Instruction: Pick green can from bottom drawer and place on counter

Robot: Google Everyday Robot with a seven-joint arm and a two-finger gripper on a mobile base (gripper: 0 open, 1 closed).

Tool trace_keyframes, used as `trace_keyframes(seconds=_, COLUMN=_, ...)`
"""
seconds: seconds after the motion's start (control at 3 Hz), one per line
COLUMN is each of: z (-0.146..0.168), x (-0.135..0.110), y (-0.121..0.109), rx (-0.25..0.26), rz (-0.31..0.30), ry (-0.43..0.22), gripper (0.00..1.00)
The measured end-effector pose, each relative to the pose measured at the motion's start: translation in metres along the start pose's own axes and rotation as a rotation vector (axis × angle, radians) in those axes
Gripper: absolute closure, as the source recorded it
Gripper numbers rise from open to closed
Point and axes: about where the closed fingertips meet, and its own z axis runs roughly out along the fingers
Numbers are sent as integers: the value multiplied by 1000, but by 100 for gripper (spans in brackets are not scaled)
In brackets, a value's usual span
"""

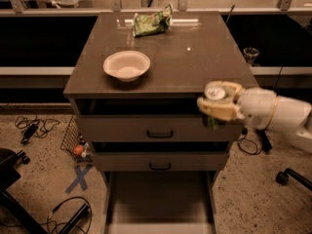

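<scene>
My gripper [218, 106] is shut on the green can [213, 94], whose silver top faces up; the dark green body shows below the fingers. It holds the can in the air at the front right corner of the counter [195, 57], about level with its edge and in front of the top drawer. The white arm reaches in from the right. The bottom drawer [158, 201] is pulled open below, and its tray shows nothing inside.
A white bowl [126, 65] sits front left on the counter. A green foil snack bag [152, 22] lies at the back. Two shut drawers with black handles [160, 134] are under the counter. Cables and a wire basket [73, 140] lie on the floor at left.
</scene>
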Motion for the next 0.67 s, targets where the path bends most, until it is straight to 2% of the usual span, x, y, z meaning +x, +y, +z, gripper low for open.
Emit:
trace_keyframes(seconds=0.33, z=-4, x=-62, y=-34, rx=90, rz=-9, ry=-72, gripper=100)
trace_keyframes(seconds=0.67, z=4, x=-134, y=-95, rx=155, rz=-41, ry=-113, gripper=100)
